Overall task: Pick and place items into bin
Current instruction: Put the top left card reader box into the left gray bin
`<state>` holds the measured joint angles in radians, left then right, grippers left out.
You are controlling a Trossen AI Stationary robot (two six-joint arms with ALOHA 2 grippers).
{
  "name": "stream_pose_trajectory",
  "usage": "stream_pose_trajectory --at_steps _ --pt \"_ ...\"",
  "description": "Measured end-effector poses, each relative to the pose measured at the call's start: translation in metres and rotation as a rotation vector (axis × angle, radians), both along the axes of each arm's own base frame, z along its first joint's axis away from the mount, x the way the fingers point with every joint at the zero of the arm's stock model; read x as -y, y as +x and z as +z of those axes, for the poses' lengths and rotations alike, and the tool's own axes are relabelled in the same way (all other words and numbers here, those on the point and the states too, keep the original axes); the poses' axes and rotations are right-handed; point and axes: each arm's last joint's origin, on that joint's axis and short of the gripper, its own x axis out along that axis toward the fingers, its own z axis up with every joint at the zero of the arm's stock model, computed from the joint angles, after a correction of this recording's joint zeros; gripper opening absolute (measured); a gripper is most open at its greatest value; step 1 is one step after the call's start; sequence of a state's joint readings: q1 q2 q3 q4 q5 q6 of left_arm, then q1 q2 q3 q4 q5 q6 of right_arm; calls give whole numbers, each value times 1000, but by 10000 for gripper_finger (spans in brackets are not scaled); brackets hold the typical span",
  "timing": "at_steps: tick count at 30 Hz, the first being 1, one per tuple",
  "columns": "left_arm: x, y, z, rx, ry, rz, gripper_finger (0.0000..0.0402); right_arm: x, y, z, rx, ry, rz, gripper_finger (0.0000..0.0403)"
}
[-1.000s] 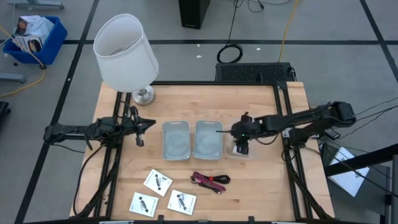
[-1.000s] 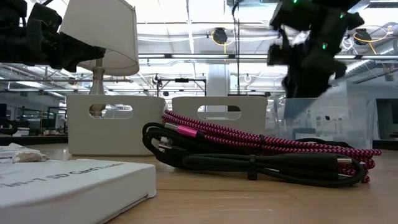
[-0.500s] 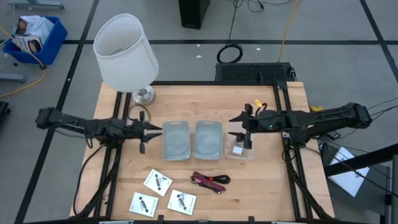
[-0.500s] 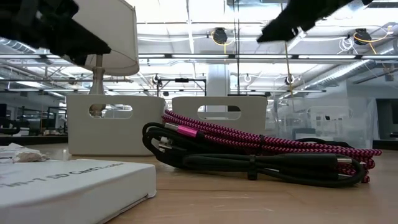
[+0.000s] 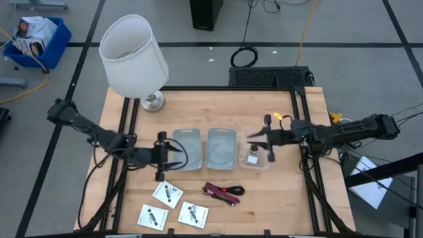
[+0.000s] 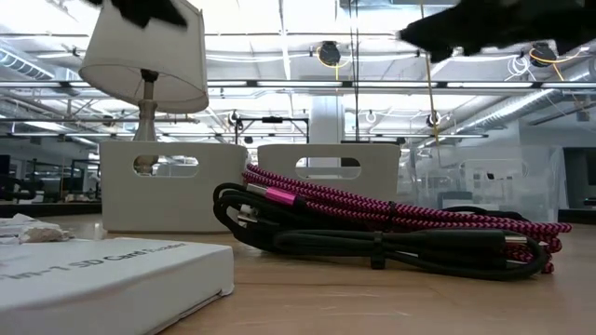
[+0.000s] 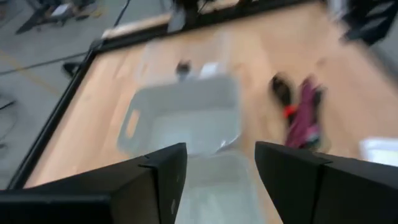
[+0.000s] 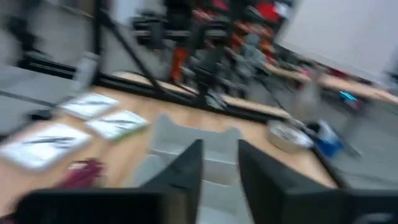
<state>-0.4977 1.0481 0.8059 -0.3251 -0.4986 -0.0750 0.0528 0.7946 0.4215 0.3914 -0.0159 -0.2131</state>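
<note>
Left pincer (image 5: 162, 156) hovered left of centre, fingers apart, empty, beside left bin (image 5: 187, 149). Right pincer (image 5: 268, 138) right of centre above clear bin (image 5: 254, 156), fingers nearly shut, empty. Tiny white block (image 5: 252, 158) inside clear bin. Coiled cable (image 5: 223, 192) lower centre on desk (image 5: 277, 198); three cards (image 5: 168, 192) lower left.

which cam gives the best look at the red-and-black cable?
Low view: the cable fills the frame, its braid and black strands sharp. The high view shows it whole but tiny on the table. The left wrist view shows a blur; the right wrist view shows a corner smudge.
</note>
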Motion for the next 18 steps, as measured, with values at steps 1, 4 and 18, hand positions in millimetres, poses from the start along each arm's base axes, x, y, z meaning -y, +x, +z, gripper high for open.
stream_pose_trajectory --at_steps 1,4,18 --pt "4 -1 5 12 -16 -12 198 0 -6 -4 23 -2 41 38" --pt "11 -5 12 16 -82 -18 198 5 -21 -13 92 -31 104 11" --pt "68 -9 -63 -326 -213 -46 198 14 -47 -43 89 95 190 1"
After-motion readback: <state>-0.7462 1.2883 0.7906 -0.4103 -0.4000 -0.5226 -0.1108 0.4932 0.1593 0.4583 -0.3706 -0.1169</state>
